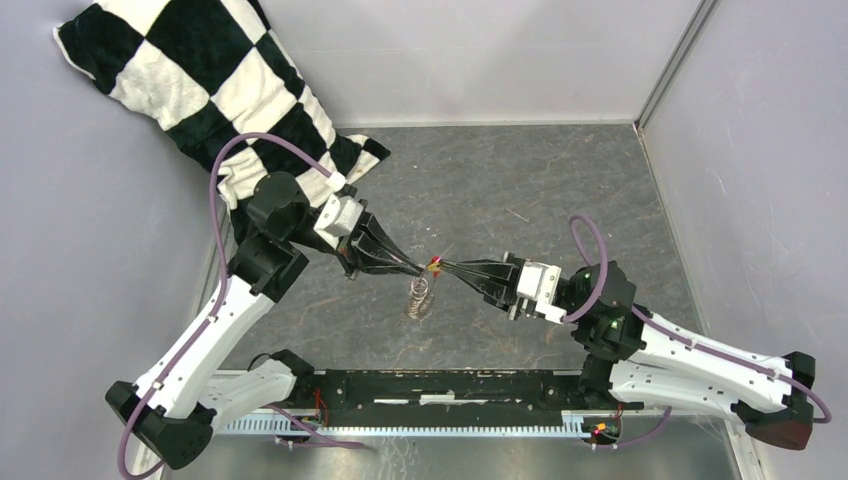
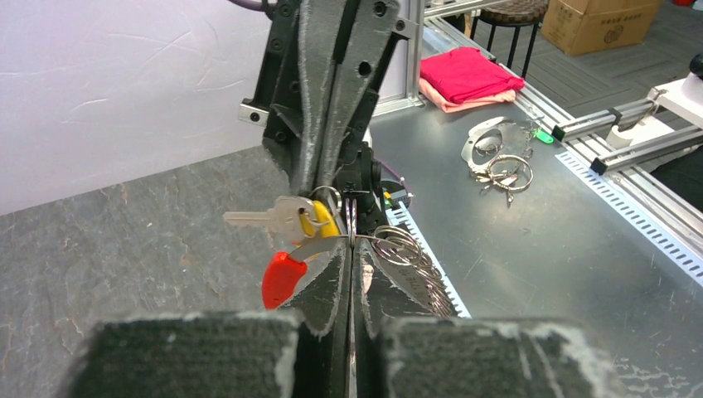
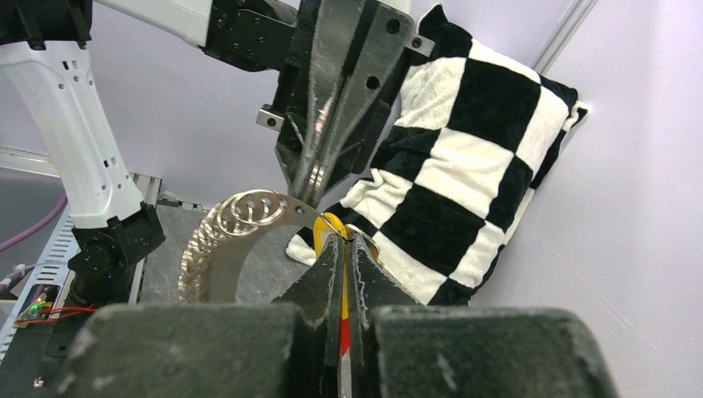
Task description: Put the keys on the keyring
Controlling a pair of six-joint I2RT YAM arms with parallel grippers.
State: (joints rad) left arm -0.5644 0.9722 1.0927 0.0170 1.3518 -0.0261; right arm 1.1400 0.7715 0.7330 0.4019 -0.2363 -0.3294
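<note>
At frame centre, the left pincer (image 1: 415, 266) clamped on the keyring (image 3: 249, 207) and the right pincer (image 1: 447, 266) clamped on the yellow key (image 2: 322, 222) meet tip to tip; advise slow, small threading with both grips firm.

I can read no text, label, brand, number or sign on anything here; any markings are too small or blurred.
</note>
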